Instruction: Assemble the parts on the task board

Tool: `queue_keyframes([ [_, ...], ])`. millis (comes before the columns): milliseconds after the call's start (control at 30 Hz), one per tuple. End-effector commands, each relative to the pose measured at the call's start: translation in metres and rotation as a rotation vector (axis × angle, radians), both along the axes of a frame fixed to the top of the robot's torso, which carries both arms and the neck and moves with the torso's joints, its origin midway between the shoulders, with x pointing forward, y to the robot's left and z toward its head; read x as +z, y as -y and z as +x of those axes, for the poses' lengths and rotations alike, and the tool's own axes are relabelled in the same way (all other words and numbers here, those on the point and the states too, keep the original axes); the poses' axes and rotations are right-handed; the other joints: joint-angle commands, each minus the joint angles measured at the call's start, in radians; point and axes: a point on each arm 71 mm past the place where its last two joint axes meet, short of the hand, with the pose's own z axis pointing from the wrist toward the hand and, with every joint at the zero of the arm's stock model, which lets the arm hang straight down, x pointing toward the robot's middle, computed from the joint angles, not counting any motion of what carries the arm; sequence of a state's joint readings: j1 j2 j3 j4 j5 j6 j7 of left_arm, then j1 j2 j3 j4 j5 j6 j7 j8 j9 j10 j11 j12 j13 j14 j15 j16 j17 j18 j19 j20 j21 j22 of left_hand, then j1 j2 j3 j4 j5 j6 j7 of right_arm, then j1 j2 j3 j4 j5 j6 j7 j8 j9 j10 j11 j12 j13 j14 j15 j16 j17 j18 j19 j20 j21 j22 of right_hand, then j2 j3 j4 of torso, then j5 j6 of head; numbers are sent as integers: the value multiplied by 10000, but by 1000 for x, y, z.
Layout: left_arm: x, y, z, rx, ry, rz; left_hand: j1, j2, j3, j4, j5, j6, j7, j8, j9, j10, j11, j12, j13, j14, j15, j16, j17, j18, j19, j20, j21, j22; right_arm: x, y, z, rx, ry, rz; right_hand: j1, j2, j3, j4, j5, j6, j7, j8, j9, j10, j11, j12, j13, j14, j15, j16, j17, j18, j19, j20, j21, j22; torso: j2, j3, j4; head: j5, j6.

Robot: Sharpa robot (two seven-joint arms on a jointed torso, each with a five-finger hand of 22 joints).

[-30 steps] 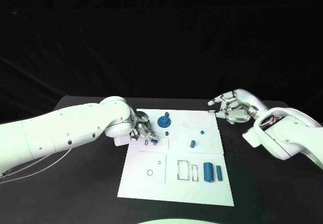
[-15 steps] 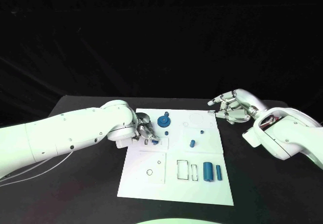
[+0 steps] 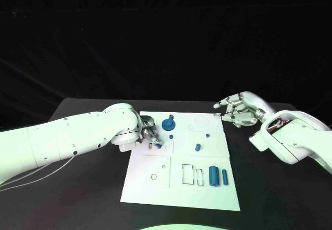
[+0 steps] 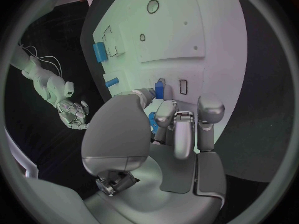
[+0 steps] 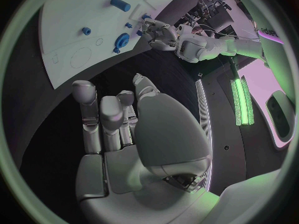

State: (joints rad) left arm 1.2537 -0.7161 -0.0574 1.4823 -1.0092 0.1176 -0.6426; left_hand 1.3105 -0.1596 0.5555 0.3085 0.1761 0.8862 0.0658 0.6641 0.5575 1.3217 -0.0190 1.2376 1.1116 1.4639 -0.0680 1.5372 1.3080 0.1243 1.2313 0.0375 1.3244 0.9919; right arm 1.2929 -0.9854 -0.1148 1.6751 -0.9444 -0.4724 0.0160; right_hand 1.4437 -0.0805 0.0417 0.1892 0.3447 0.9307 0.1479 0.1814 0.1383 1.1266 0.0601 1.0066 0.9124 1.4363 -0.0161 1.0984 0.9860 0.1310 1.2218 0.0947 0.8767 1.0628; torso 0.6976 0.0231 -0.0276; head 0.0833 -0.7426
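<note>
Head view: task board point(image 3: 180, 191) lies mid-table; left hand point(image 3: 148, 136) at its far left edge pinches a small blue part point(image 3: 159, 144). Right hand point(image 3: 236, 110) hovers off the far right corner, fingers loosely curled, holding nothing.

Left wrist view: fingers point(image 4: 177, 129) grasp the part against the board.

Right wrist view: fingers point(image 5: 102, 122) apart, nothing held. No legible writing.

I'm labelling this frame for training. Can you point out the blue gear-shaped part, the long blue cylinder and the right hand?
Blue gear-shaped part point(image 3: 168, 125), head view: its round top face.
Long blue cylinder point(image 3: 214, 176), head view: mid-length of its body.
Right hand point(image 3: 235, 111), head view: middle of the hand.
</note>
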Motion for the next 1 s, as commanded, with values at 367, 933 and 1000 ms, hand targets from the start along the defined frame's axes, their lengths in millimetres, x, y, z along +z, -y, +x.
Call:
queue_keyframes([
  [367, -3, 0, -2, -474, -61, 468, -145, -23, 1850, -1736, 57, 97, -113, 75, 41, 66, -3, -49, -8, 943, -71, 43, 2216, -79, 31, -25, 48, 27, -1, -2, -1, 153, 14, -86, -110, -14, -9, 64, 64, 48, -4, 69, -12, -32, -2, 12, 7, 102, -2, -35, 11, 118, 30, -29, -23, -8, -3, -7, 9, 41, -54],
  [933, -4, 0, -3, -535, -245, 454, -250, -64, 1990, -1806, 56, 98, -121, 135, 71, 87, -11, -40, -1, 944, -76, 44, 2218, -85, 45, -27, 64, 52, -1, -1, -1, 154, -9, -94, -134, -13, -10, 82, 78, 53, -7, 74, -17, -40, -4, 10, -7, 104, -3, -52, 6, 119, 36, -29, -38, -14, -2, 5, 5, 40, -59],
  [1000, -4, 1, -3, -528, -258, 439, -272, -70, 2018, -1817, 55, 97, -122, 146, 76, 91, -12, -37, 2, 944, -76, 43, 2216, -85, 45, -27, 66, 53, -1, -1, -1, 157, -8, -93, -134, -13, -10, 82, 78, 53, -7, 74, -17, -40, -4, 10, -7, 104, -3, -52, 6, 119, 36, -29, -38, -14, -5, 5, 2, 42, -50],
])
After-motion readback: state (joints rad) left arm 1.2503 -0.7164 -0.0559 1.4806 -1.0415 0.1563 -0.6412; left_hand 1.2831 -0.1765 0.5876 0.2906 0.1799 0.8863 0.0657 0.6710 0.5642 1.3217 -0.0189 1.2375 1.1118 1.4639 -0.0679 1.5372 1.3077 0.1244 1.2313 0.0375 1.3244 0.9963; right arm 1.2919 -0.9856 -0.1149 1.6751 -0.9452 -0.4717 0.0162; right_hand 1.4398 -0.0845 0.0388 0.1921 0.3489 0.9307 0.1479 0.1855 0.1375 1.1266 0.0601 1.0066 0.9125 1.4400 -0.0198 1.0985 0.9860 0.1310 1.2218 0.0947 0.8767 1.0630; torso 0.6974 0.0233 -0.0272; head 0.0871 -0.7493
